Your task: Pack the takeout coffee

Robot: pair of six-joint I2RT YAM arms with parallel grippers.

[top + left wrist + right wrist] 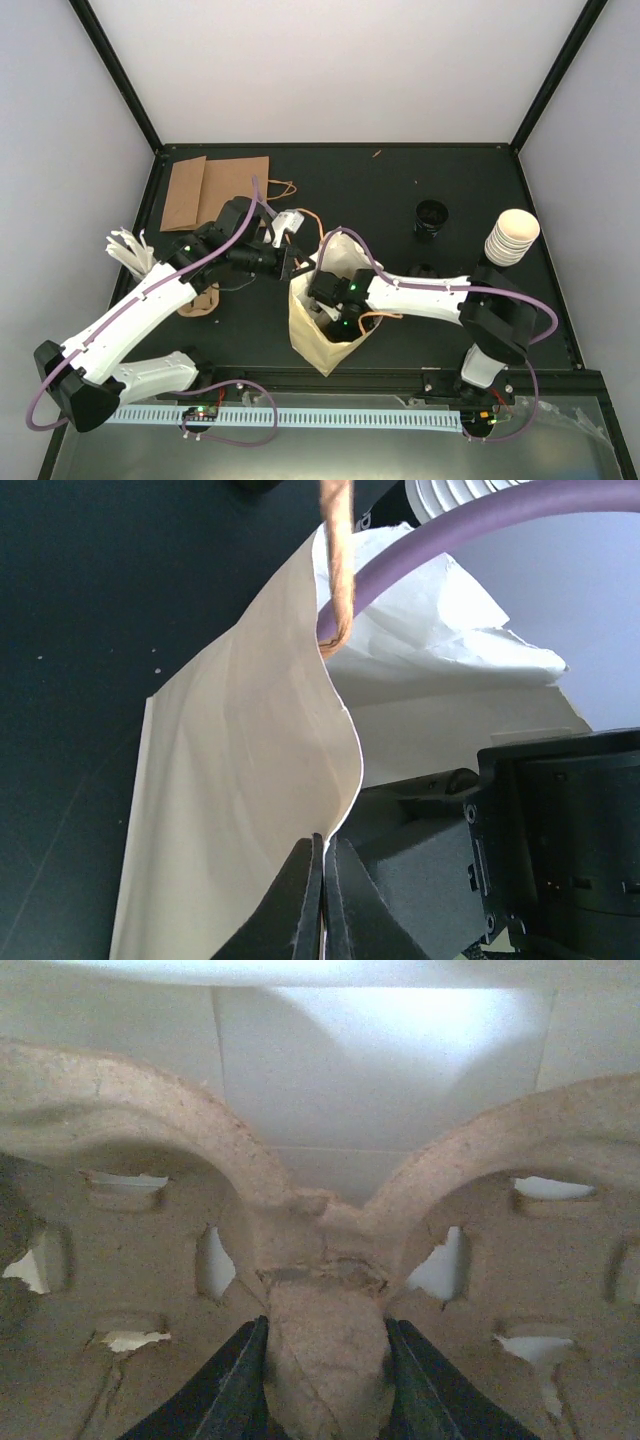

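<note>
My left gripper is shut on the top edge of the cream paper bag, which stands upright near the table's front middle. My right gripper reaches down inside the bag. It is shut on the centre post of a brown moulded-pulp cup carrier, and the bag's white inner wall shows behind that carrier. A stack of cream-white takeout coffee cups stands at the back right, apart from both grippers.
Flat brown paper bags lie at the back left. A small black cup sits left of the cup stack. Another pulp carrier lies under the left arm, beside a white bundle. Black frame posts border the table.
</note>
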